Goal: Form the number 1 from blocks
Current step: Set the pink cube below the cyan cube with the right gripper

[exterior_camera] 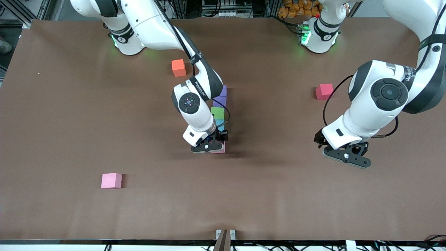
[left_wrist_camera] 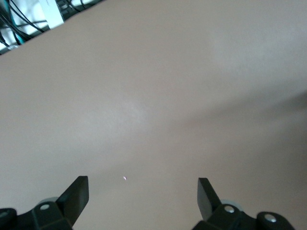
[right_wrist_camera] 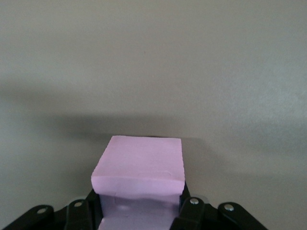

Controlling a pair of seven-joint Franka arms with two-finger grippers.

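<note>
A line of blocks runs toward the front camera at mid-table: a purple block (exterior_camera: pixel 223 91), a second purple block (exterior_camera: pixel 220 101), a green block (exterior_camera: pixel 217 112), then a light blue block (exterior_camera: pixel 220 122). At the line's near end, my right gripper (exterior_camera: pixel 212 146) is shut on a pink block (exterior_camera: pixel 221 150), a little above the table. In the right wrist view the pink block (right_wrist_camera: pixel 141 165) fills the space between the fingers and bulges where they squeeze it. My left gripper (exterior_camera: pixel 345 156) waits open over bare table toward the left arm's end, with nothing between its fingers (left_wrist_camera: pixel 79 191).
A second pink cube (exterior_camera: pixel 111 180) lies alone nearer the front camera, toward the right arm's end. An orange cube (exterior_camera: pixel 178 67) sits near the right arm's base. A red cube (exterior_camera: pixel 324 91) rests beside the left arm. The brown table (exterior_camera: pixel 278 195) spreads around them.
</note>
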